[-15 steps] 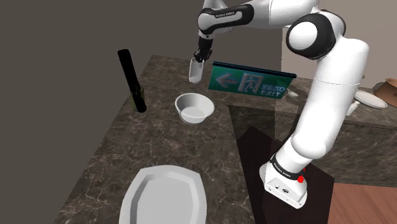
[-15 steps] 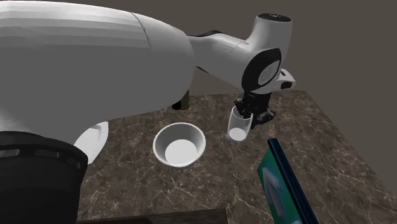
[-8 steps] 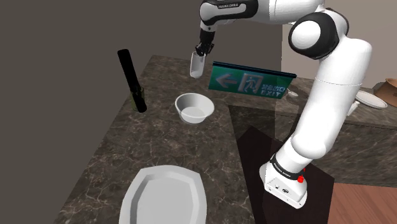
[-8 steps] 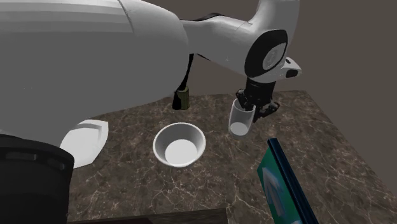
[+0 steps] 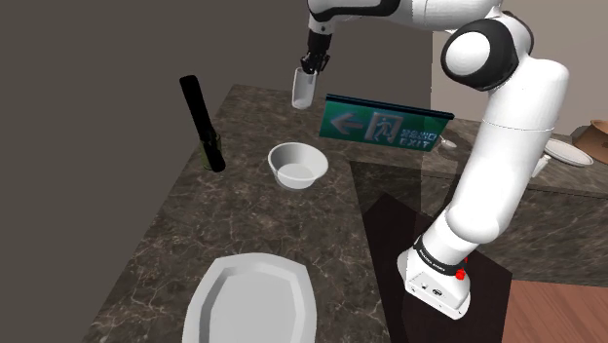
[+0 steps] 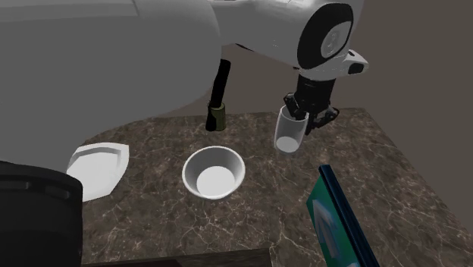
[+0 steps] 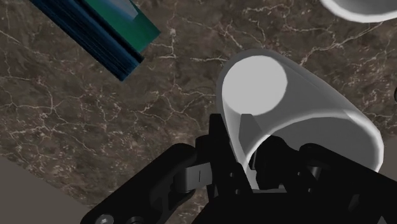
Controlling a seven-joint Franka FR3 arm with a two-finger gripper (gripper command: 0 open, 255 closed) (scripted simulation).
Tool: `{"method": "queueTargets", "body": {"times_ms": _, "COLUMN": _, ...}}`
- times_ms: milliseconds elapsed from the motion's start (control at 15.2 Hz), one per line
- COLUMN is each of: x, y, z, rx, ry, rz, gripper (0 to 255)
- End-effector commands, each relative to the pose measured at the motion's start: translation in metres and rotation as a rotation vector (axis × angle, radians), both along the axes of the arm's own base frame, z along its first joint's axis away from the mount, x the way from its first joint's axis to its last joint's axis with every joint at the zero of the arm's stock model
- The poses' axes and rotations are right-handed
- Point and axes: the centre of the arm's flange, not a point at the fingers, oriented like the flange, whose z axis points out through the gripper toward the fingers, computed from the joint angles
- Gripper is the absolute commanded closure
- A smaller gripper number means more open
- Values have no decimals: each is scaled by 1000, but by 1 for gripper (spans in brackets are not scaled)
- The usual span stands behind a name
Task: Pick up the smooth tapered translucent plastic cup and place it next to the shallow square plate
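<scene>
1. Two-fingered gripper (image 6: 306, 116) clamps the cup (image 6: 289, 136) by its rim, high over the counter (image 5: 166, 244); that thin hold may slip.
2. Carried toward the plate (image 5: 255, 302), it could clip the bowl (image 5: 296, 166).

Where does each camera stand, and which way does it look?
Shoulder view: beside the stand, looking down over the stone counter; white arm shows.
Second exterior view: close behind the arm, facing across the counter toward the bottle; arm's bulk at upper left.
Wrist view: on the hand, looking past the claw at the counter.
All three share the cup in the claw.
</scene>
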Motion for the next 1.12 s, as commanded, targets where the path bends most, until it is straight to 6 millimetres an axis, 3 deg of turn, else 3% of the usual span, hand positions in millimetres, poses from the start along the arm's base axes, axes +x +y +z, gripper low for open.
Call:
{"method": "queueTargets", "body": {"times_ms": 0, "x": -1, "y": 0, "z": 11, "rx": 0, "ry": 0, "rz": 0, "gripper": 255}}
{"method": "queueTargets", "body": {"times_ms": 528, "x": -1, "y": 0, "z": 49, "rx": 0, "ry": 0, "rz": 0, "gripper": 255}}
{"method": "queueTargets", "body": {"times_ms": 1056, "x": -61, "y": 87, "z": 49, "rx": 0, "ry": 0, "rz": 0, "gripper": 255}}
